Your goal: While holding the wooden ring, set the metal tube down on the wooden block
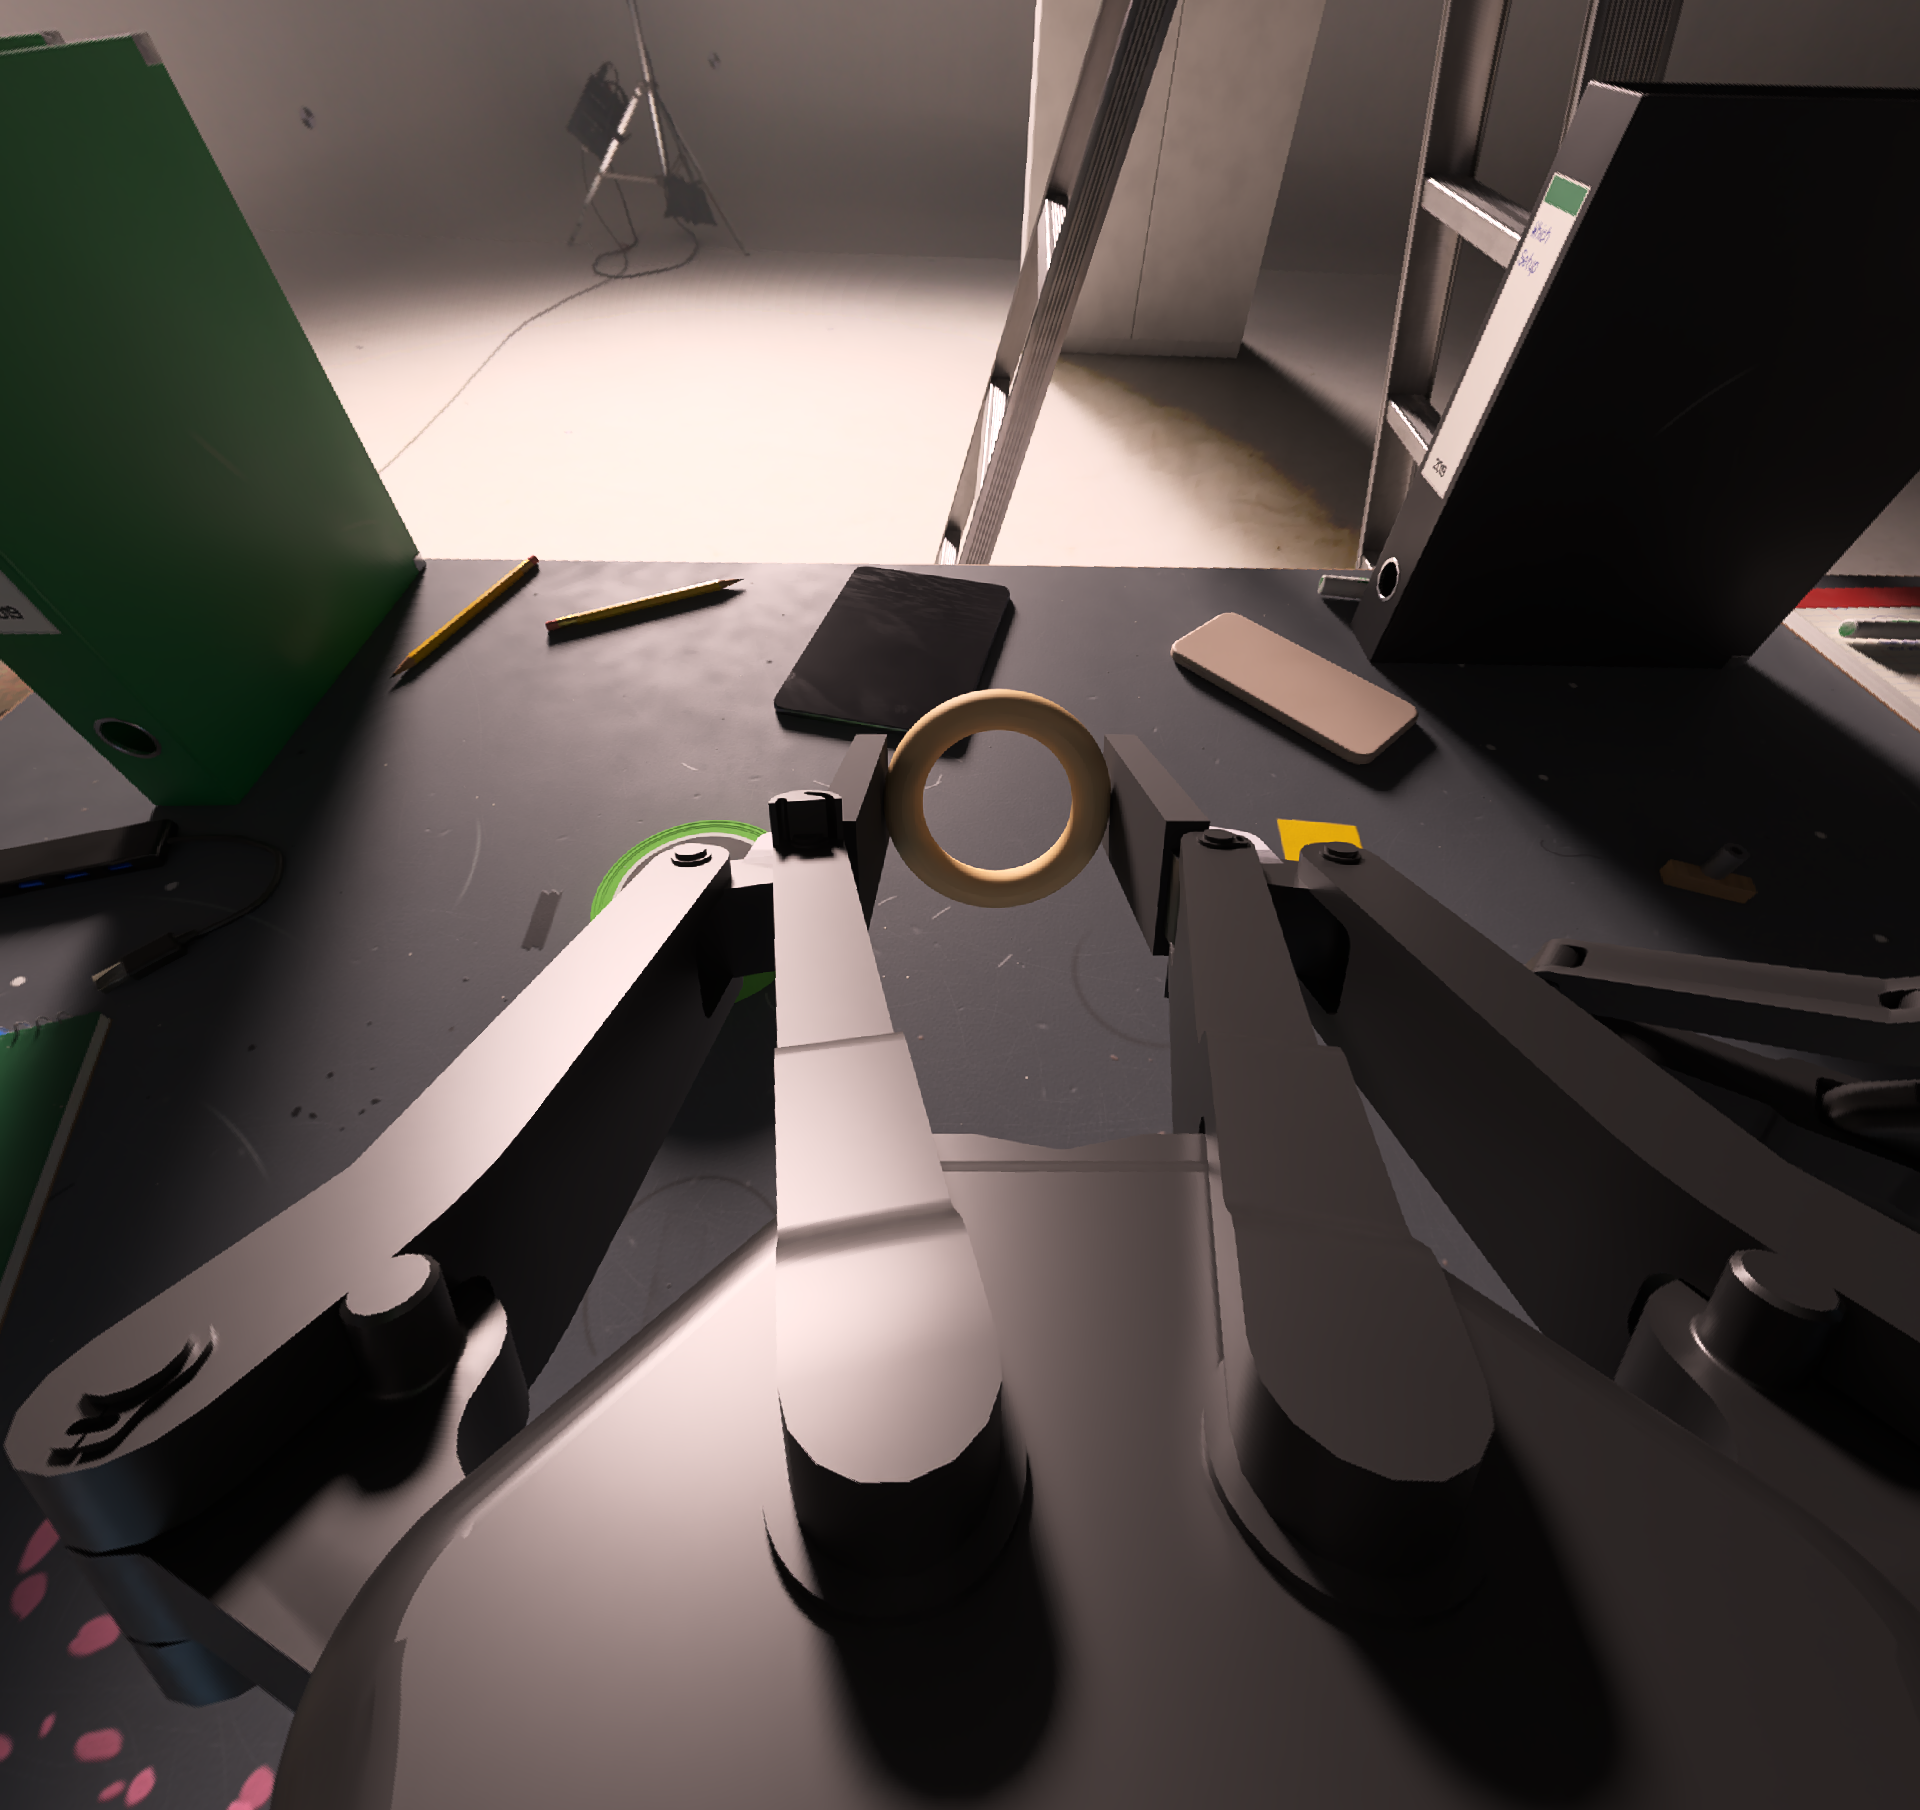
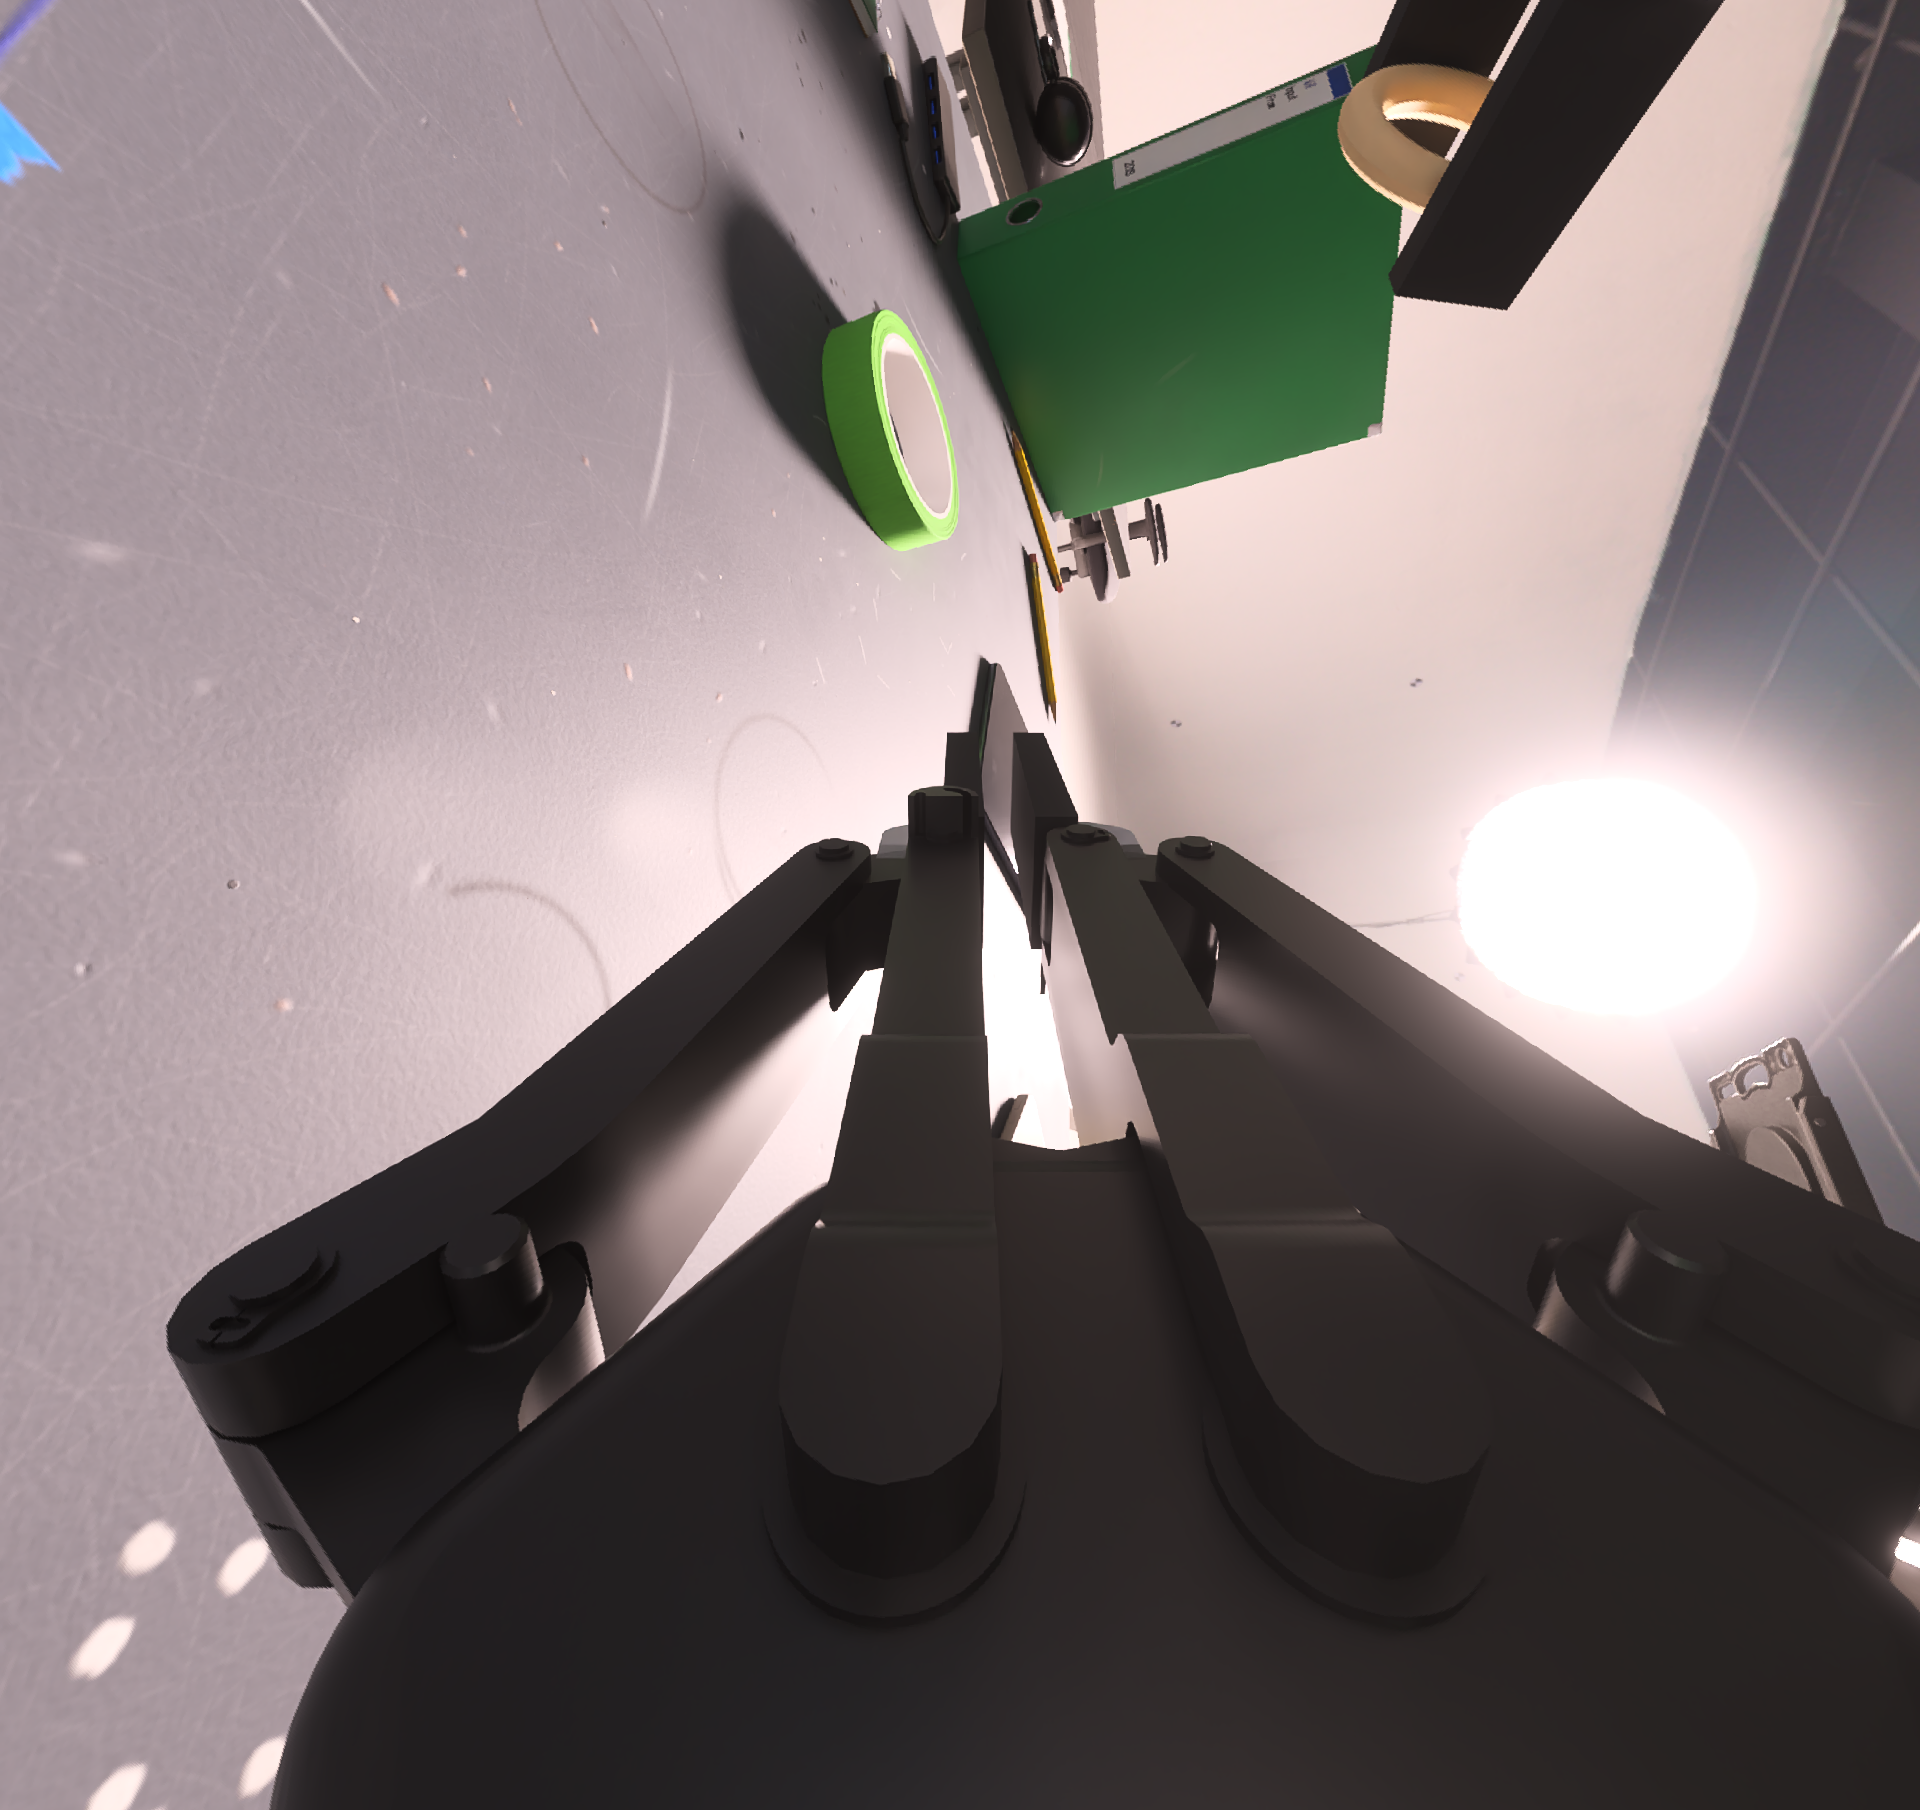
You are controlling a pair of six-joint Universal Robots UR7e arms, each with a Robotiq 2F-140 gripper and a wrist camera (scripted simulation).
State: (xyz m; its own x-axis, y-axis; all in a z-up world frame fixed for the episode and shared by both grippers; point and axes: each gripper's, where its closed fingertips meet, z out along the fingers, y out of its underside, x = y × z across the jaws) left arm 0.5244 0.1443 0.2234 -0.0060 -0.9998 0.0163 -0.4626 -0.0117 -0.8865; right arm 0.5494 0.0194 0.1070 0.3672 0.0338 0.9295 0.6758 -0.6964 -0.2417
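My left gripper (image 1: 995,825) is shut on the wooden ring (image 1: 995,711) and holds it upright above the dark table (image 1: 623,773). The ring also shows in the right wrist view (image 2: 1371,134), between the left gripper's black fingers (image 2: 1538,98). A small wooden block (image 1: 1704,890) lies at the right of the table with a short grey metal tube (image 1: 1725,856) resting on it. My right gripper (image 2: 997,773) is rolled sideways and low over the table. Its jaws are nearly together with nothing between them. Its fingers (image 1: 1714,991) reach in just in front of the block.
A green binder (image 1: 187,430) stands at the left and a black binder (image 1: 1683,389) at the back right. Two pencils (image 1: 644,602), a black tablet (image 1: 894,648) and a beige phone (image 1: 1294,685) lie near the far edge. A green tape roll (image 2: 894,430) lies under my left gripper.
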